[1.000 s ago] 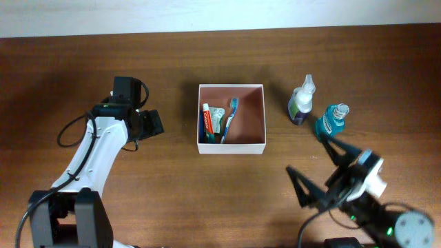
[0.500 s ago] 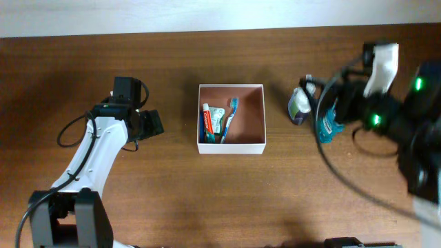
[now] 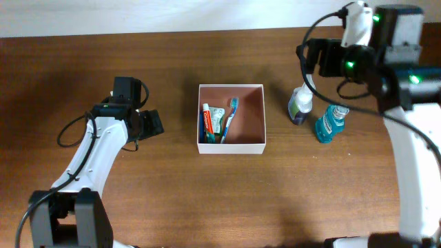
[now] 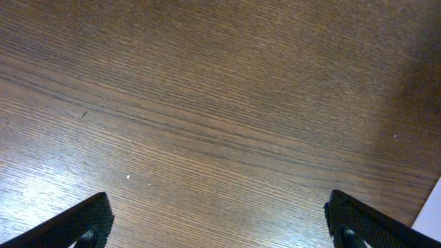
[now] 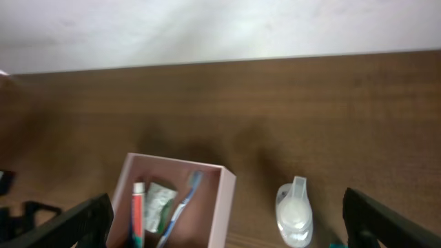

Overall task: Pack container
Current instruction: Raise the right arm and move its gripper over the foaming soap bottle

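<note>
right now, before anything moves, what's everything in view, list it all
container: 1, white outside and pinkish-brown inside, middle of the table
toothpaste: 1, white and red, in the container, left side
packet: 1, pale greenish white, in the container beside the toothpaste
toothbrush: 1, blue, in the container, right of the packet
clear bottle: 1, clear with a purple base, right of the container
teal bottle: 1, teal, right of the clear bottle
table: 1, brown wood
left gripper: 1, black, open, empty, left of the container
right gripper: 1, black, open, empty, raised at far right
</note>
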